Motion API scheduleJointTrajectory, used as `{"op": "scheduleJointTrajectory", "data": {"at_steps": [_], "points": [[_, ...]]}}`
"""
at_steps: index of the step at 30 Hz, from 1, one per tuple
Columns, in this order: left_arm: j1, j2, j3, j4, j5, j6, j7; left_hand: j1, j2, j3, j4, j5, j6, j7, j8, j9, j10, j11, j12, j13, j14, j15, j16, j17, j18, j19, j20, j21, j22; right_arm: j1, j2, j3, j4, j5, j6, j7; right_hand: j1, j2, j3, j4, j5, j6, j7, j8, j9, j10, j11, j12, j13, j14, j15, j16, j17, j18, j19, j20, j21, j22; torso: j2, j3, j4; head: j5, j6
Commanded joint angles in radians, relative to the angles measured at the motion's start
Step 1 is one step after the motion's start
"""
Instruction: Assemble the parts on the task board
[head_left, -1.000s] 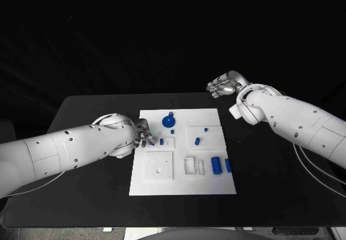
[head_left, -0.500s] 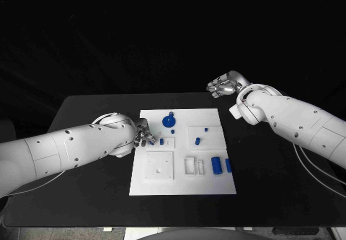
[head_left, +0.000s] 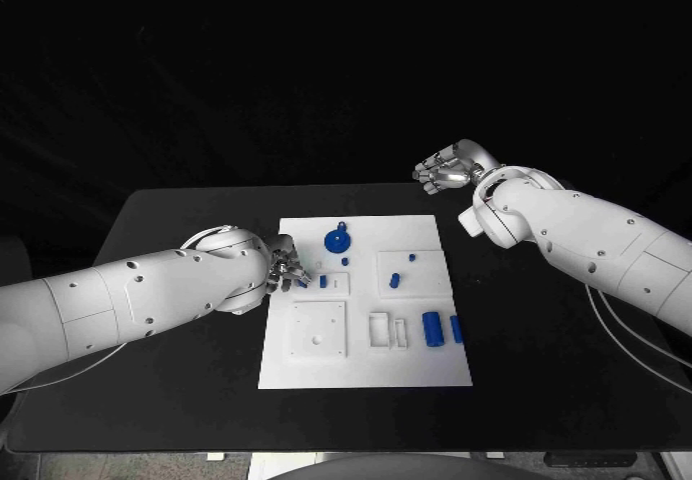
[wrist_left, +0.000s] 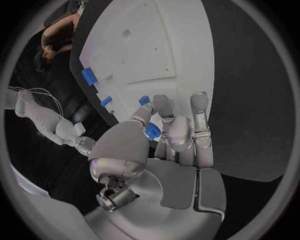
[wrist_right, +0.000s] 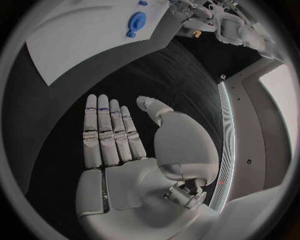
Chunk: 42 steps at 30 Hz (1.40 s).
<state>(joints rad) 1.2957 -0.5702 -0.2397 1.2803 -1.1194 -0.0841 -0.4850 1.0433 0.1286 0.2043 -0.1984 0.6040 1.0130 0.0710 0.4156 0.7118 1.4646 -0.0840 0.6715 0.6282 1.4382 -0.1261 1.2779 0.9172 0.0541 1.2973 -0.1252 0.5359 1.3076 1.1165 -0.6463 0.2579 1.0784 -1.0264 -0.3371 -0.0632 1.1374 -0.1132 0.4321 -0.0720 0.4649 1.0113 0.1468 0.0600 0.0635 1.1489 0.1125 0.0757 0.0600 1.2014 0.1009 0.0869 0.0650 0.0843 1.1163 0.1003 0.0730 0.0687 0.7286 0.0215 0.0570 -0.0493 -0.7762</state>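
The left hand (head_left: 283, 268) rests at the task board's (head_left: 366, 372) left edge, fingers (wrist_left: 164, 107) clamped on a small blue part (wrist_left: 152, 131). The right hand (head_left: 450, 166) hangs over the worktop's (head_left: 173, 230) far edge, fingers (wrist_right: 106, 127) straight, side by side, holding nothing.

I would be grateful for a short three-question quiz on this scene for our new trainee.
1. True or false: the right hand is holding a blue part.
2. Which hand is at the task board? A) the left hand B) the right hand C) neither
3. Fill in: the round blue part lies near the board's ____ edge, seen from the robot.

Key:
1. False; it is flat and open above the black table, away from the board.
2. A; its fingers are at the board's left edge, by a small blue part.
3. Far.
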Motion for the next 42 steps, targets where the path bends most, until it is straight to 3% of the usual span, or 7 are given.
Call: {"op": "scheduleJointTrajectory", "data": {"at_steps": [1, 21, 42], "points": [[-0.001, 0.000, 0.000, 0.003, -0.008, -0.022, 0.009, 0.010, 0.015, 0.028, -0.024, 0.003, 0.088, -0.094, 0.006, 0.002, 0.037, -0.006, 0.001, 0.001, 0.004, -0.002, 0.000, 0.001, 0.002, 0.005, -0.005, 0.006, 0.018, 0.000, 0.001, 0.001, -0.001, 0.001, 0.009, 0.009, -0.011, 0.002, 0.002, -0.004, 0.004, -0.004, 0.003, 0.003, 0.000, -0.005, 0.004, -0.005, -0.001, -0.005, 0.001, -0.005, -0.001, 0.009, -0.006, -0.002, -0.003, -0.001, 0.000, 0.0001, 0.0004, 0.001, 0.000], [-0.012, 0.007, 0.000, -0.007, -0.011, -0.007, 0.015, 0.009, 0.016, 0.028, -0.023, 0.000, 0.087, -0.094, 0.005, 0.001, 0.037, -0.005, 0.000, 0.001, 0.004, -0.002, -0.002, -0.001, 0.002, 0.005, -0.005, 0.005, 0.018, -0.001, 0.004, 0.001, -0.004, 0.001, 0.014, 0.007, -0.011, 0.002, 0.002, -0.004, 0.004, -0.004, 0.003, 0.003, 0.000, -0.005, 0.004, -0.005, -0.001, -0.005, 0.001, -0.005, -0.001, 0.009, -0.006, -0.002, -0.003, -0.001, 0.000, 0.0009, -0.0006, -0.002, -0.005], [-0.014, 0.008, 0.000, -0.007, -0.011, 0.013, 0.018, 0.012, 0.017, 0.029, -0.023, -0.001, 0.085, -0.093, 0.006, 0.002, 0.036, -0.005, 0.000, 0.002, 0.004, -0.002, -0.003, -0.002, 0.002, 0.005, -0.005, 0.004, 0.018, -0.001, 0.003, 0.001, -0.004, 0.001, 0.017, 0.006, -0.011, 0.003, 0.000, -0.004, 0.004, -0.003, 0.003, 0.002, 0.000, -0.004, 0.004, -0.005, -0.001, -0.005, 0.001, -0.005, -0.001, 0.009, -0.007, -0.002, -0.003, -0.001, 0.000, -0.0003, 0.0002, -0.004, -0.007]]}}
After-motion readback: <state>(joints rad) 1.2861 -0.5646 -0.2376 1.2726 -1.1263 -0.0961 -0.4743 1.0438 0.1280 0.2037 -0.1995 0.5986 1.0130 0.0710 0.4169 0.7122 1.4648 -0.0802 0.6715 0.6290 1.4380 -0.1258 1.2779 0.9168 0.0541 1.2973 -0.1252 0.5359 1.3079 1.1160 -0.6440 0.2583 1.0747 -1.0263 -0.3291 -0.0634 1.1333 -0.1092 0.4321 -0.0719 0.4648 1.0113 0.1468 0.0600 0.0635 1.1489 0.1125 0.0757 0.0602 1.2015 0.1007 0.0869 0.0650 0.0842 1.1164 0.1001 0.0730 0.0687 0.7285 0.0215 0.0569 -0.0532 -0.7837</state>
